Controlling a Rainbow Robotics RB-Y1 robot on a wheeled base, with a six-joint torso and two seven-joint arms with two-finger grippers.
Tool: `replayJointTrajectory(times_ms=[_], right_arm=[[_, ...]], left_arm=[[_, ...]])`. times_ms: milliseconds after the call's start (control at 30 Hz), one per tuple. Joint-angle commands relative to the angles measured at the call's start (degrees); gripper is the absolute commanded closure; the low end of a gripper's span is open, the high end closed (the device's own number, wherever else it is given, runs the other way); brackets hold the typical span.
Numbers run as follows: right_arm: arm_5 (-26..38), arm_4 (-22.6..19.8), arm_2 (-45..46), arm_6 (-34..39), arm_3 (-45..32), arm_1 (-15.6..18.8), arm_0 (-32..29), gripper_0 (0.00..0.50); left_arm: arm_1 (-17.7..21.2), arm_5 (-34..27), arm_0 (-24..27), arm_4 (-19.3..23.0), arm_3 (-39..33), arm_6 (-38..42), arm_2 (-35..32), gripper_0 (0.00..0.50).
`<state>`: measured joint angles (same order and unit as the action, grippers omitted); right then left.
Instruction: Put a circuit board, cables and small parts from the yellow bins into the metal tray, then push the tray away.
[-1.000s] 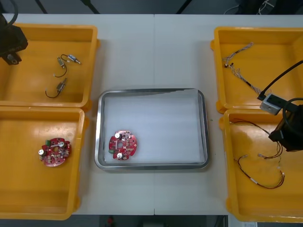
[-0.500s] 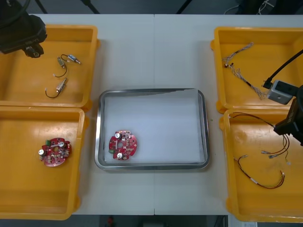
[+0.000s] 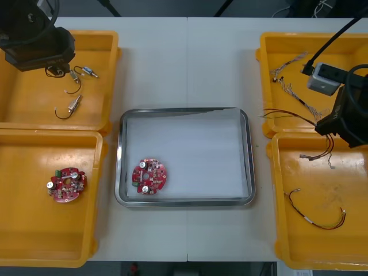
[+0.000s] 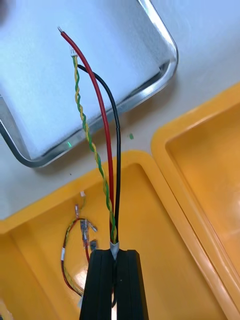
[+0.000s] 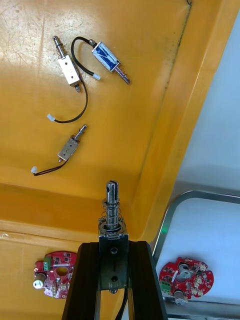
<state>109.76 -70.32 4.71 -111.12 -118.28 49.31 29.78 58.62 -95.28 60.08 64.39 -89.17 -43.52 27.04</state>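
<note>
My right tool (image 4: 114, 252) is clamped on the cables (image 4: 102, 135), held high over the near right bin (image 3: 305, 241) to clear its wall toward the tray (image 3: 184, 110) holding 1 board (image 3: 149, 176), while my left tool (image 5: 114, 247) grips a part (image 5: 111, 220) above the far left bin (image 3: 34, 103).

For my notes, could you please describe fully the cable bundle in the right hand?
The cable bundle joins red, black and twisted yellow-green wires in a pale sleeve. The right hand is shut on that end, above a yellow bin; the long free ends curve up and reach toward the metal tray.
</note>
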Motion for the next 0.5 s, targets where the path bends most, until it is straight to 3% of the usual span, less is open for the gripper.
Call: replayJointTrajectory(times_ms=[33,300,500], right_arm=[[0.2,-0.8,-7.8,5.3,-3.2,1.2,7.7,0.500],[0.2,0.1,-20.0,4.8,-3.3,-2.2,16.7,0.500],[0.0,4.7,-29.8,3.3,-3.2,-7.0,21.9,0.500]], left_arm=[[2.1,-0.5,-0.1,-1.9,-0.9,2.7,-1.4,0.500],[2.1,-1.2,-0.1,-3.1,-0.9,2.5,-1.4,0.500],[2.1,-1.2,-0.1,-3.1,-0.9,2.5,-1.4,0.500]])
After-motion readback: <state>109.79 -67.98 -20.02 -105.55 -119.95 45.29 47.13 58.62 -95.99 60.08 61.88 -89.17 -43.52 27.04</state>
